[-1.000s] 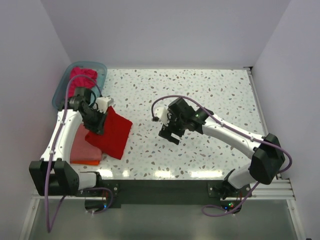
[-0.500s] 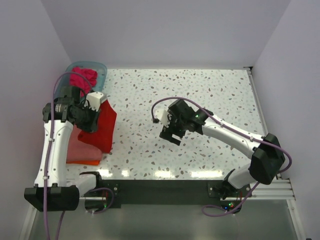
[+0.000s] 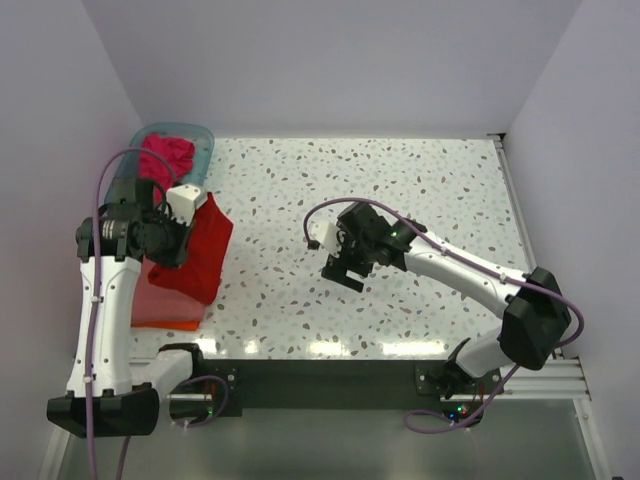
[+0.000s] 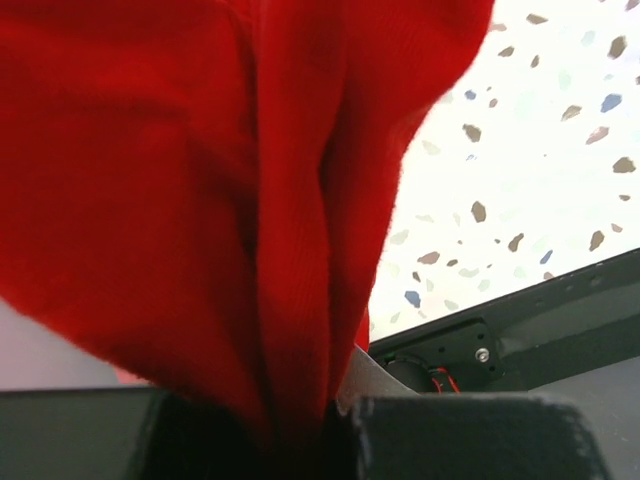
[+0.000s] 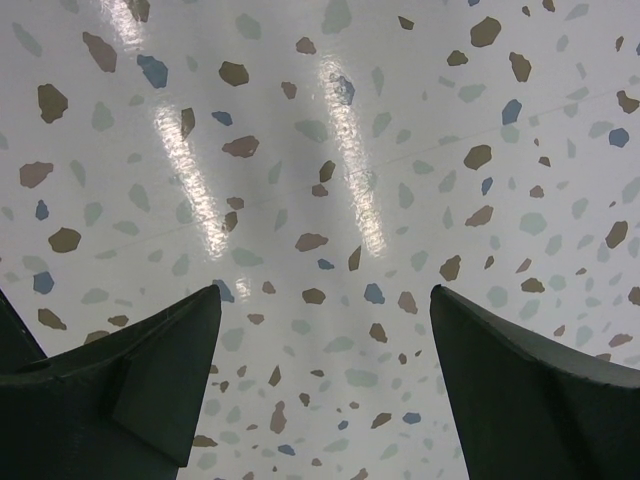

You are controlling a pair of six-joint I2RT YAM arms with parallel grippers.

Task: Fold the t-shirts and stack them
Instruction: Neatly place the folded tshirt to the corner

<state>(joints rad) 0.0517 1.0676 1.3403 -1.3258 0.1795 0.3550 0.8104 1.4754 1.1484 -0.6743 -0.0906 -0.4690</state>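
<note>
Red tee [image 3: 203,255], soft matte knit, hangs bunched w/ deep creases from the left pincer [image 4: 290,440], which is clamped on the gathered cloth. It is in the air over the folded stack at the left side of the desk [image 3: 420,190]: a flat salmon-pink rectangle [image 3: 158,298] on an orange one [image 3: 185,324]. Behind, a translucent teal tub [image 3: 203,140] holds a crumpled magenta tee [image 3: 168,155]. Right pincer [image 5: 325,390], jaws wide apart and empty, hovers above the glossy speckled top near the centre. Vs. a sec. ago: the red tee was spread wide, more to the right; now it is lifted, narrower, nearer the stack.
</note>
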